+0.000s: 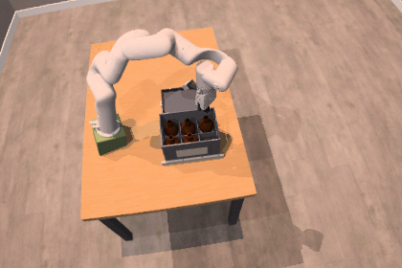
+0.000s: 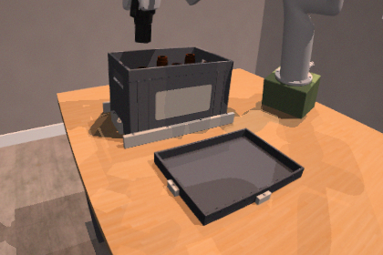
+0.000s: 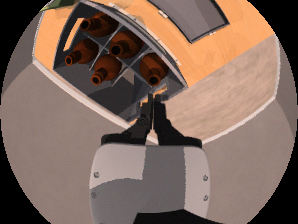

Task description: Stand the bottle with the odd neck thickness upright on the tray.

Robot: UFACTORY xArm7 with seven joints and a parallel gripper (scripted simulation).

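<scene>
Five brown bottles (image 1: 206, 123) (image 2: 162, 61) (image 3: 154, 69) stand in compartments of the dark grey crate (image 1: 168, 153) (image 2: 141, 104). In the top view, three are in the row nearer the tray and two in the other row; that row's right compartment has no bottle. Neck differences cannot be judged surely here. The dark grey tray (image 1: 178, 100) (image 2: 228, 168) (image 3: 197, 17) lies flat beside the crate, with no bottle on it. My gripper (image 1: 203, 108) (image 2: 142, 41) (image 3: 153, 101) is shut, with nothing between its fingers. It hangs above the crate, at the end with the bottle-free compartment.
Light rails (image 2: 182, 130) run along the crate's base. Small light blocks (image 2: 263, 198) sit against the tray's edges. The crate's walls and dividers rise around the bottles. The arm's green base block (image 1: 111, 143) (image 2: 292, 95) stands on the wooden table (image 1: 129, 186).
</scene>
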